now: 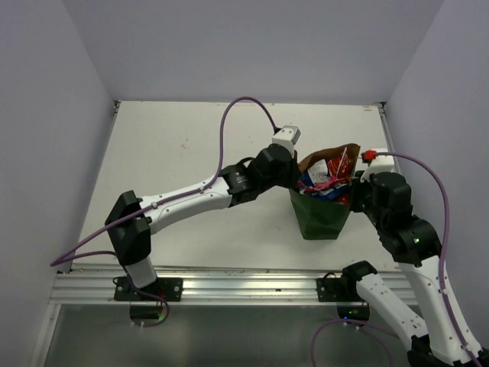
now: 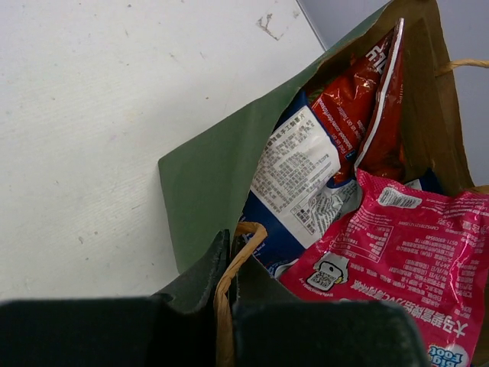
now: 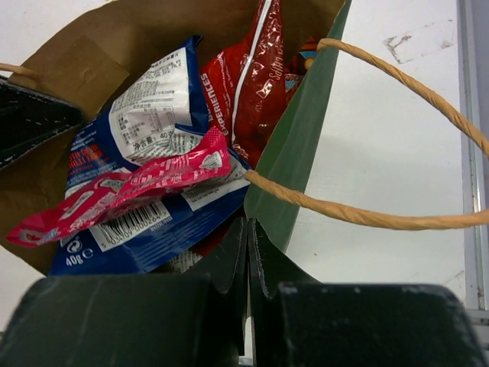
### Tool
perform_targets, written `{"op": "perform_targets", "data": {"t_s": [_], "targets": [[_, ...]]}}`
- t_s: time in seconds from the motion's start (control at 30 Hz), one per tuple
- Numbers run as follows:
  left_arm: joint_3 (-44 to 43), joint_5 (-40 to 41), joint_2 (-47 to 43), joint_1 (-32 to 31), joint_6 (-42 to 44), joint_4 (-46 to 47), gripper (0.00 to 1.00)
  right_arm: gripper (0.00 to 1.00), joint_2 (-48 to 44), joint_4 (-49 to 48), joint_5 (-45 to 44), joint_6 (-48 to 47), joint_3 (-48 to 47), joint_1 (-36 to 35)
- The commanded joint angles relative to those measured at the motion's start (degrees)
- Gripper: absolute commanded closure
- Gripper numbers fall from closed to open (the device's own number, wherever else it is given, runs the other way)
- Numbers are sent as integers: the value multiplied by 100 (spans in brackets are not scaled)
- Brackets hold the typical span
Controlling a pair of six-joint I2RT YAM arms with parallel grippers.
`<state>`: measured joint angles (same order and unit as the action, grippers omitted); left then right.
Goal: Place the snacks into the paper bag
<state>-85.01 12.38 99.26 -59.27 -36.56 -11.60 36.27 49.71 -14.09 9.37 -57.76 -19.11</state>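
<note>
The dark green paper bag (image 1: 321, 218) stands open on the table between both grippers, with snacks (image 1: 327, 177) inside. My left gripper (image 2: 229, 246) is shut on the bag's brown rope handle (image 2: 238, 248) at the near rim. In that view a blue packet with a white label (image 2: 294, 172), a red chip bag (image 2: 355, 99) and a pink packet (image 2: 405, 245) lie inside. My right gripper (image 3: 247, 228) is shut, pinching the top edge of the bag's green wall (image 3: 294, 160). The other rope handle (image 3: 397, 92) loops above it. The blue packet (image 3: 145, 115), a small pink sachet (image 3: 153, 180) and the red bag (image 3: 248, 84) show there.
The white table (image 1: 191, 153) spreads left of and behind the bag. A metal rail (image 1: 229, 287) runs along the near edge by the arm bases. Grey walls close in the sides. The left arm (image 1: 191, 199) reaches across the middle of the table.
</note>
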Motion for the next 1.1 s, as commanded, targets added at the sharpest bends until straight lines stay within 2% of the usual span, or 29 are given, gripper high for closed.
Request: {"op": "perform_targets", "data": {"t_s": [0.0, 0.23, 0.4, 0.53, 0.77, 0.87, 1.07], "targets": [[-24, 167, -407, -6, -255, 887, 100, 100, 389, -374, 371, 21, -253, -5], [-94, 906, -873, -6, -229, 765, 100, 100, 1039, -664, 793, 4, -833, -22], [-603, 1380, -1005, -6, 17, 28, 100, 100, 1461, -832, 864, 109, -1255, -373], [-543, 1811, -1330, -6, 201, -229, 100, 100, 1734, -981, 294, 223, -1405, -1198], [-253, 2576, -2112, -6, 483, -738, 100, 100, 2840, -1271, -1675, 399, -2010, -3718], [-174, 2752, -2358, -6, 492, -993, 100, 100, 3271, -1411, -1991, 435, -2265, -4134], [292, 2910, -2684, 3, 316, -1266, 100, 100, 3545, -1421, -2230, 408, -2468, -4302]]}}
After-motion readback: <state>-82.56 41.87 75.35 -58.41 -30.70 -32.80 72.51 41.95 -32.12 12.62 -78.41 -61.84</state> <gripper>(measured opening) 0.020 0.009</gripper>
